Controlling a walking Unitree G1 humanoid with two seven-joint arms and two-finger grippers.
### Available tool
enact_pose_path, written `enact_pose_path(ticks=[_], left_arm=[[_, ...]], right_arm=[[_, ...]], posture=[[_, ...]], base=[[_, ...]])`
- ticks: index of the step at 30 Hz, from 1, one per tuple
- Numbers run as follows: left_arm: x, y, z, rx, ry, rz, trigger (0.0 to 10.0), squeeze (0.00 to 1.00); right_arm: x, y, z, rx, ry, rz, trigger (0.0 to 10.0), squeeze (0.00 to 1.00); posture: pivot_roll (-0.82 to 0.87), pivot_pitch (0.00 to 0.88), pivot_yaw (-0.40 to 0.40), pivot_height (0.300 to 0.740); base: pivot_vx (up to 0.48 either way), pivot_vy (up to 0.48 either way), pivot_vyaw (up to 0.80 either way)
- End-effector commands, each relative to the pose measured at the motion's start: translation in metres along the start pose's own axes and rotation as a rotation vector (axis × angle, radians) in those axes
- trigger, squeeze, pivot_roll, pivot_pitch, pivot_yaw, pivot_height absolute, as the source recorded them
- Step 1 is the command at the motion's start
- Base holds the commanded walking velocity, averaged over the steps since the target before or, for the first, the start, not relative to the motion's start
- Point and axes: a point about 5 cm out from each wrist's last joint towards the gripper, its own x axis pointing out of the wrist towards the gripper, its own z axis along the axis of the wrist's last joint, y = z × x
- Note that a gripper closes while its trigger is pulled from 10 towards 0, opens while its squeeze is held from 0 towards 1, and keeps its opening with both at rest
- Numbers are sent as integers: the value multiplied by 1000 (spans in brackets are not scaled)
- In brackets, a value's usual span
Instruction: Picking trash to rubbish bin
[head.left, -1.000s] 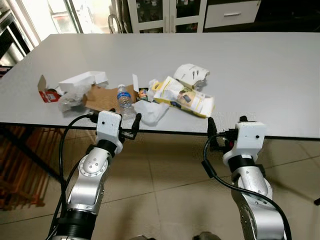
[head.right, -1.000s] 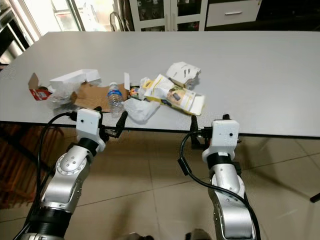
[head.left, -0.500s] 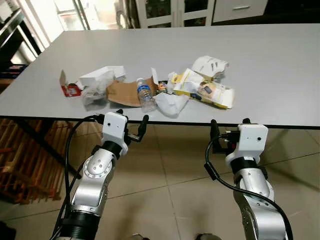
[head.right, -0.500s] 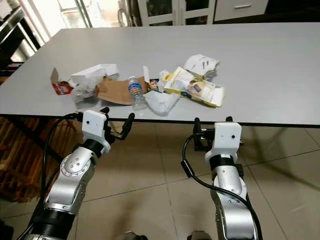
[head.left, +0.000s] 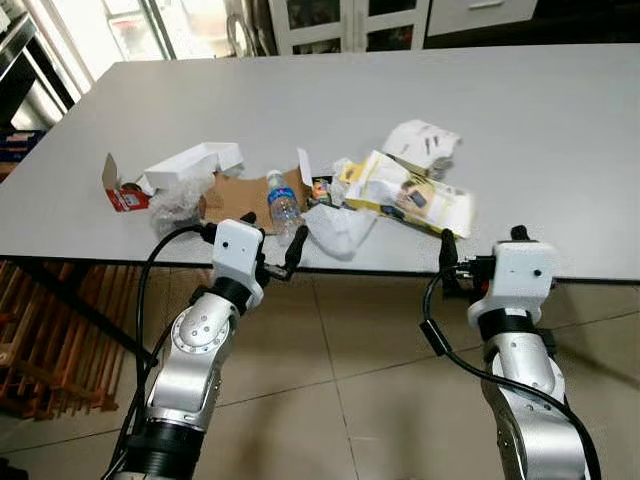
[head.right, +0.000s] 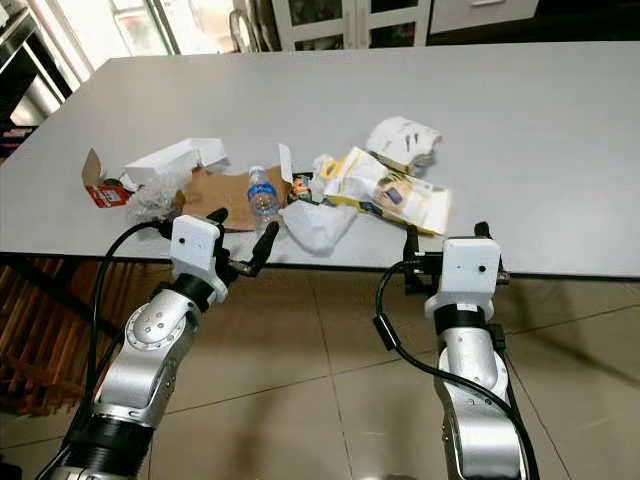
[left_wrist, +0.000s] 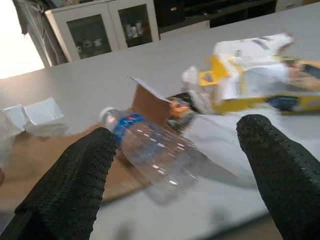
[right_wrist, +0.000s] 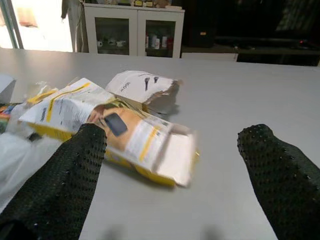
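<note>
at the worktop (head.left: 560, 120) edge mid-frame, left gripper (head.left: 268, 236) and right gripper (head.left: 482, 247) jaws spread; bottle (head.left: 284, 204) almost wholly in view beyond the left one.

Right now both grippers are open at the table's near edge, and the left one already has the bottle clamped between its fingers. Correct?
Not quite. Both grippers are open at the table edge, but the left gripper holds nothing. In the left wrist view the bottle lies on the table beyond the spread fingers, untouched. The right gripper faces the yellow packet.
</note>
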Motion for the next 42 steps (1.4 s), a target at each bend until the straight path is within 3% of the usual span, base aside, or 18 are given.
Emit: enact_pose_path(ticks=[1, 9, 23, 35, 40, 42], left_arm=[[1, 2, 8, 7, -25, -2, 10000, 0], [2, 1, 10, 13, -31, -6, 10000, 0], [0, -6, 10, -18, -31, -55, 10000, 0], [6, -12, 16, -61, 18, -303, 10000, 0], [7, -12, 23, -25, 38, -435, 10000, 0], [6, -9, 26, -6, 85, -545, 10000, 0]], right_arm=[[0, -2, 9, -2, -32, -16, 10000, 0], [-2, -1, 11, -19, -42, -18, 10000, 0], [-3, 4, 12, -21, -42, -8, 10000, 0], [-4, 1, 10, -25, -27, -37, 10000, 0], [-4, 1, 9, -23, -21, -35, 10000, 0], [-4, 1, 8, -23, -19, -34, 10000, 0]], posture=[[-93, 97, 108, 740], [-95, 98, 110, 740], [-96, 99, 106, 740], [-90, 99, 110, 740], [-91, 97, 111, 740], [-91, 97, 111, 740]], base=[[442, 0, 0], [433, 0, 0], [0, 0, 0], [0, 0, 0], [0, 0, 0], [0, 0, 0]])
